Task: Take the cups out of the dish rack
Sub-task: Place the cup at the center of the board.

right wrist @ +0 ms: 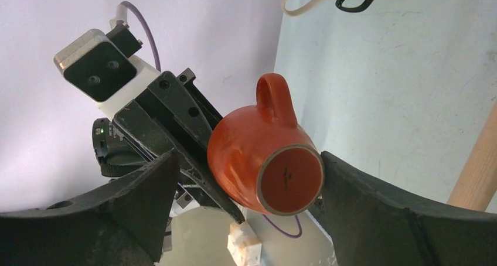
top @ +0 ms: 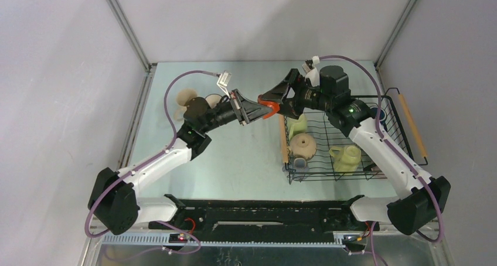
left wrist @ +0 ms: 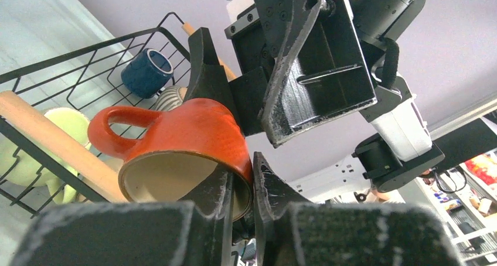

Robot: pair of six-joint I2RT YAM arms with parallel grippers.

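L jaws pinch orange mug (left wrist: 187, 131) rim, partly hidden; R jaws spread.

Bare table (top: 234, 154) lies open left of dish rack (top: 412, 128).

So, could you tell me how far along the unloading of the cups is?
Done: at least two cups stand on the table, left of the dish rack. In hand: the orange-red mug, clamped by its rim in the left hand, with the right hand open around it. Left: at least five cups in the rack.
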